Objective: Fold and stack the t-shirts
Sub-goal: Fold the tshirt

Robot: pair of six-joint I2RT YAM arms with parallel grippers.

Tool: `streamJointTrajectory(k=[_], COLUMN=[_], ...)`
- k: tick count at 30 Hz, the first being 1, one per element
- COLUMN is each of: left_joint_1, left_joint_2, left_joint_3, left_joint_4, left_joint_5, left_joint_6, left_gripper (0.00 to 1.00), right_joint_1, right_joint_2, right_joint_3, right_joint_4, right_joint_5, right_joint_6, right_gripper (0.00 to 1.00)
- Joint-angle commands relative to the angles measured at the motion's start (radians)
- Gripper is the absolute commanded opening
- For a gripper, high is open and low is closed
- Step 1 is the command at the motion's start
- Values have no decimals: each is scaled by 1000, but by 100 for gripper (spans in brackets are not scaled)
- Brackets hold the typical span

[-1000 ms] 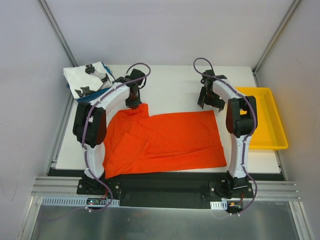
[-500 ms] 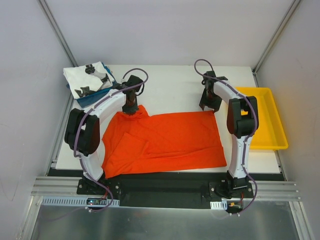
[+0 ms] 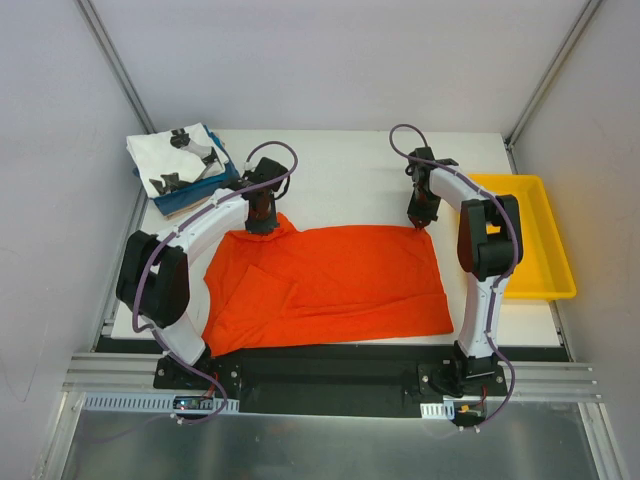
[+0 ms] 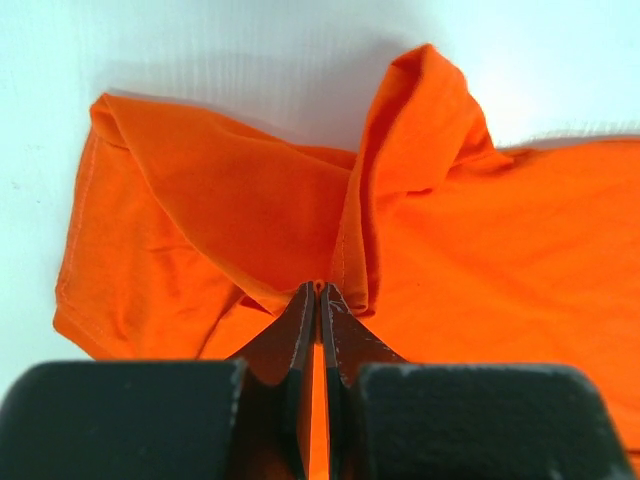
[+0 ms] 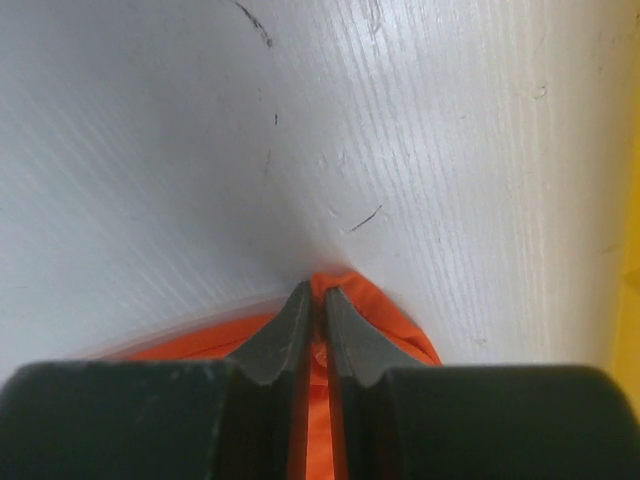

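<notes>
From the top external view, the orange-red tee (image 3: 330, 285) lies spread over the near half of the white bench (image 3: 340, 165), between the two arms, with its left part folded over on itself and a sleeve flap creased near the left arm. The left end effector (image 3: 262, 222) is holding the tee's far left corner up above the bench, and the right end effector (image 3: 420, 218) is down on its far right corner. At the far left corner of the bench a folded white tee (image 3: 175, 160) with black prints sits on top of a blue tee (image 3: 200, 192), well apart from the orange-red one. A yellow tray (image 3: 545, 275) lies along the bench's right side. In the left wrist view, the left end effector (image 4: 319, 290) is closed, its tips pinching a raised ridge of the orange-red tee (image 4: 200, 220), which bunches into folds against the bench (image 4: 250, 50). In the right wrist view, the right end effector (image 5: 313, 290) is closed on the rounded corner of the orange-red tee (image 5: 385, 320), cloth showing between the jaws, pressed to the scuffed bench (image 5: 150, 150); the yellow tray (image 5: 630, 300) edges the right.
</notes>
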Motion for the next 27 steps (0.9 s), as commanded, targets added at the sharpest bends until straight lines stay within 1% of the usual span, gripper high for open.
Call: streamJointTrajectory(k=[1, 8, 11, 19, 27], left_joint_1=[-23, -85, -102, -123, -145], left_joint_2=[-104, -239, -335, -527, -736], left_joint_3=[-55, -196, -267, -428, -531], left_joint_4=[-6, -7, -6, -7, -9], left_joint_5=[-6, -12, -6, 52, 117], left_joint_6=[-26, -50, -70, -121, -171], left_gripper=[0, 0, 0, 0, 0], right_joint_1=[-9, -7, -9, -6, -4], right_joint_2=[-100, -250, -310, -478, -563], right_joint_3=[-73, -244, -307, -405, -451], right_joint_4=[0, 69, 84, 77, 66], right_joint_5=[-16, -55, -64, -36, -36], right_joint_6=[-36, -61, -67, -76, -93], right_gripper=[8, 6, 5, 5, 5])
